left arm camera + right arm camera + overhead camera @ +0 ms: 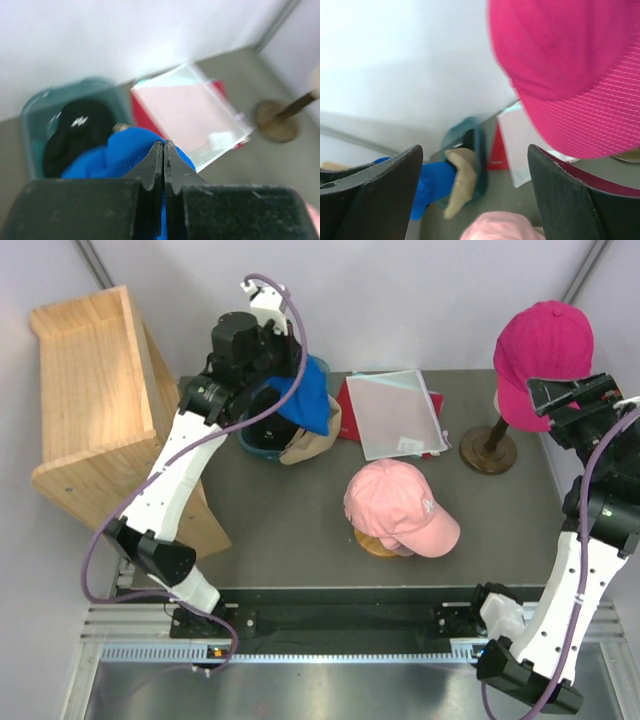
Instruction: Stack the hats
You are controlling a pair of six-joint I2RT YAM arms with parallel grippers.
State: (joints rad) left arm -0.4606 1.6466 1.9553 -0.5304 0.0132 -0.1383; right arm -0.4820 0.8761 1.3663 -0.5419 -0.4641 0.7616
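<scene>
Blue cap (305, 395) pinched tight in the left gripper (164, 146). Five caps visible (magenta (545, 340), pink (398, 502), tan (308, 446), black (75, 131) besides); right gripper (474, 152) spread wide, empty.

magenta cap (545, 345): matt cloth, with a raised mesh-like weave on the side panel. light pink cap (395, 502): smooth matt cloth with stitched seams. blue cap (305, 395), tan cap (312, 445) and black cap (75, 135): soft matt cloth. bin (35, 106): teal plastic, slight gloss. pouch (400, 412): translucent plastic, finely ribbed, with a sheen. crate (85, 390): bare pale wood, grain visible. stand base (488, 450): dark brown, dull shine. bench (270, 500): dark grey, matt. left hand (164, 152): black matt plastic, faintly scuffed.
</scene>
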